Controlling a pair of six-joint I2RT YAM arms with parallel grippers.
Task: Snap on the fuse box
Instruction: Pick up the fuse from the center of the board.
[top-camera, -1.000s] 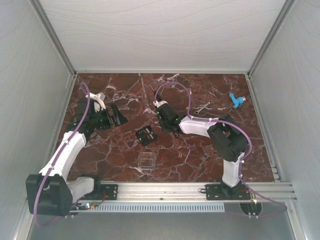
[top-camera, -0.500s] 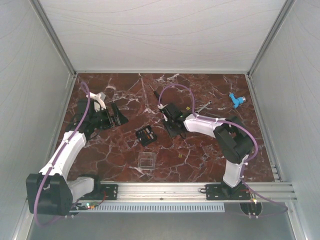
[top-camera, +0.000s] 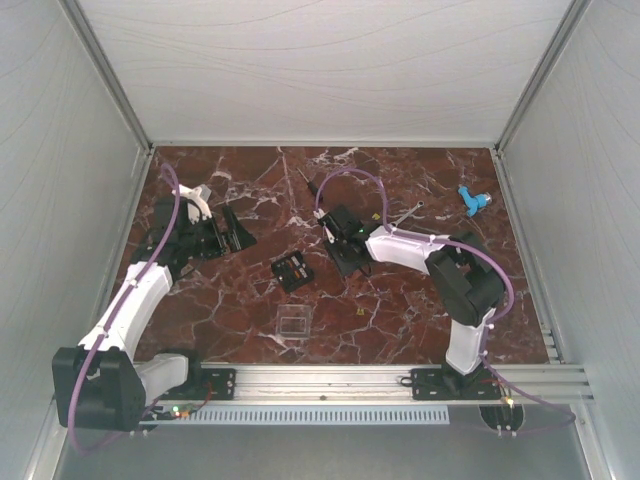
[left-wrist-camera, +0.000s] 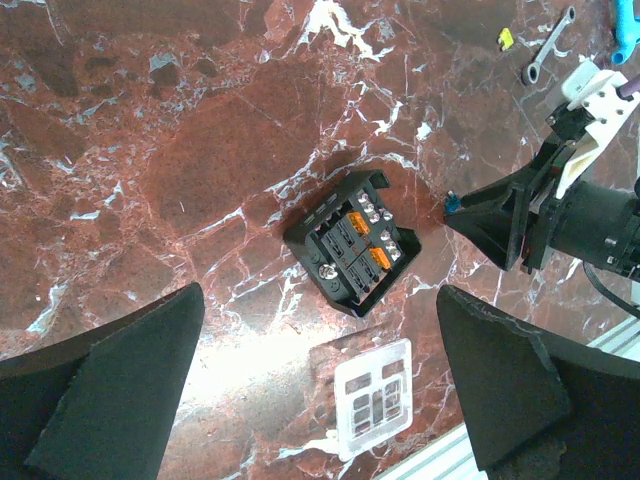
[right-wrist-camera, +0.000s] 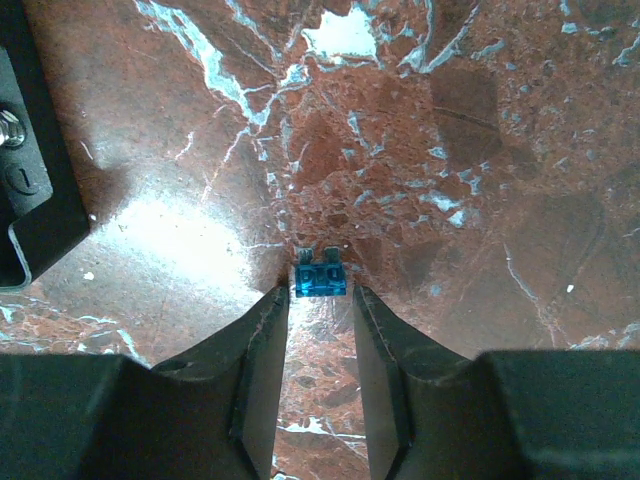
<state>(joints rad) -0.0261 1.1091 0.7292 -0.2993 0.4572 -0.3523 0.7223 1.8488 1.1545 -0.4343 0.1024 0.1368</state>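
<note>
we see the fuse box (top-camera: 292, 271) lying on the red marble worktop (top-camera: 400, 320) between the arms, with a clear lid (top-camera: 292, 322) nearer their bases. the left claw (top-camera: 236, 230) is spread wide and holds nothing. a small blue fuse (right-wrist-camera: 321, 279) sits between the right claw (right-wrist-camera: 320, 296) tips; we cannot tell if it is pinched.

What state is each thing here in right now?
Left tool: wide open, empty.
Right tool: narrowly parted.
Blue fuse: between that tool's tips, grip unclear.
Fuse box: uncovered, lying flat.
Clear lid: off, lying apart from the box.
</note>
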